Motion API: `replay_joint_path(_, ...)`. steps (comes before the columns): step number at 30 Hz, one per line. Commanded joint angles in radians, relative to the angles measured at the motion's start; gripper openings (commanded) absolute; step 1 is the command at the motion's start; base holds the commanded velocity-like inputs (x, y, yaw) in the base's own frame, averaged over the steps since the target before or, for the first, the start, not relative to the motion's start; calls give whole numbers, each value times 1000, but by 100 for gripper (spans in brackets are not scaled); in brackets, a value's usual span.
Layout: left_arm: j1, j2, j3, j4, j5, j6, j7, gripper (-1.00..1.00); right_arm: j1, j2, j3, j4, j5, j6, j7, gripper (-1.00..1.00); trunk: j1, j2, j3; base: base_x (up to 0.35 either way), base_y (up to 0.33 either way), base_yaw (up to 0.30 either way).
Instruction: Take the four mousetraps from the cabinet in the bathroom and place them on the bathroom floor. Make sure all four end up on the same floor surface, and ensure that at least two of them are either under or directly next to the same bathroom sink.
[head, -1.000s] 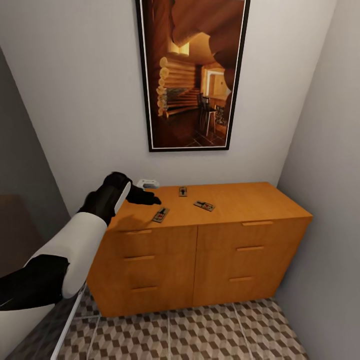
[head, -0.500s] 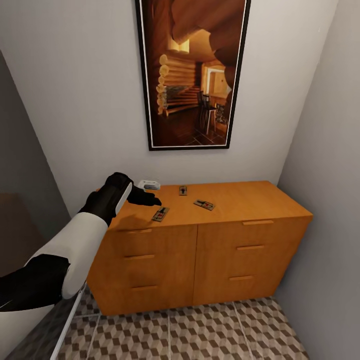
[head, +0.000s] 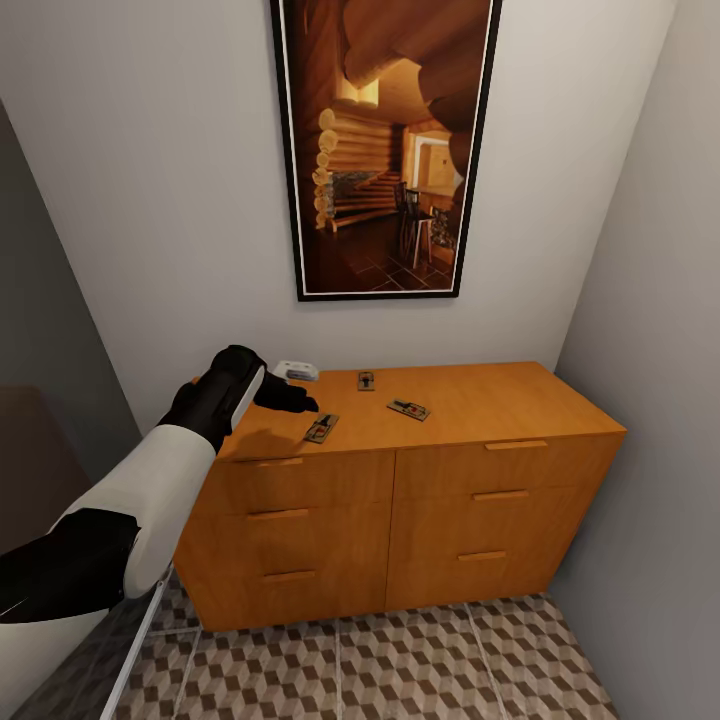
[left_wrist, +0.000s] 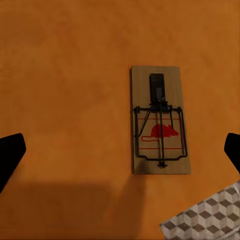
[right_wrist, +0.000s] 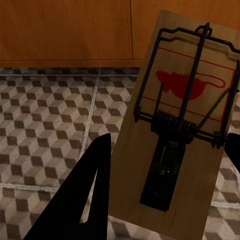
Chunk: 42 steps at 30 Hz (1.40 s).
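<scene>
1. In the middle of the head frame sits the cabinet (head: 400, 500), a low, wide orange-brown wooden block with a smooth flat top, two front halves and small horizontal wooden handles, tucked into a corner of pale walls.
2. On its top lie three mousetraps, flat wooden rectangles with dark wire: the nearest mousetrap (head: 320, 429) by the front edge, the far mousetrap (head: 366, 381) towards the wall, the right-hand mousetrap (head: 409, 409) a little to the right of the first.
3. A small white object (head: 295, 370) rests at the back left of the top; a tall framed picture (head: 385, 150) of a log interior hangs above.
4. The bathroom floor (head: 400, 670), cube-patterned brown and beige tile with pale grout, fills the bottom of the frame.
5. The left claw (head: 300, 402) hovers over the top, just left of the nearest mousetrap; in the left wrist view its two black fingers (left_wrist: 10, 152) sit wide apart at either edge, holding nothing, with the trap between them and off to the right side.
6. The right claw (right_wrist: 165, 165) is closed on a fourth mousetrap (right_wrist: 182, 120), gripped by its long edges above the tiles, red mouse print showing.
</scene>
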Motion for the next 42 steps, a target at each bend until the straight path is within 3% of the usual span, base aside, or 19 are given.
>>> replay_joint_path(1, -1, 0, -1, -1, -13, 2, -9, 100, -1, 0, 3, 0, -2, -3, 2, -100, 0, -1, -1, 0, 0, 0)
replay_joint_path(35, 0, 0, 0, -4, -25, 2, -8, 100, -1, 0, 3, 0, -2, -3, 2, -100, 0, -1, -1, 29, -31, 0)
replay_joint_path(42, 1, 0, 0, -3, -25, 2, -8, 100, -1, 1, 3, 0, -2, -3, 2, -100, 0, -1, -1, 0, -180, 0)
